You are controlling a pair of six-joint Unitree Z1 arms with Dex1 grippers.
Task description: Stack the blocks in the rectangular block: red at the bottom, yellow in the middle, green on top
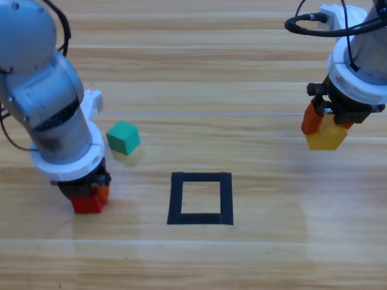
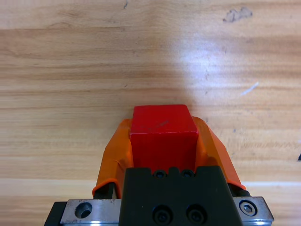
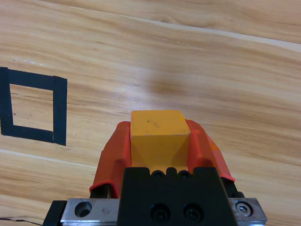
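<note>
The red cube (image 1: 87,203) sits low at the left of the table, clamped between the orange jaws of my left gripper (image 1: 89,196); the left wrist view shows the red cube (image 2: 163,134) squeezed between both jaws of the left gripper (image 2: 162,136). At the right, my right gripper (image 1: 325,128) is shut on the yellow cube (image 1: 327,136), which the right wrist view shows as the yellow cube (image 3: 158,137) held in the right gripper (image 3: 159,139) above the wood. The teal-green cube (image 1: 123,138) lies free between them. The black tape square (image 1: 201,198) has nothing inside it, also visible as the tape square (image 3: 32,106).
Bare wooden table (image 1: 199,78) stretches behind and around the tape square. The left arm's grey body (image 1: 54,115) looms over the table's left side, close to the green cube.
</note>
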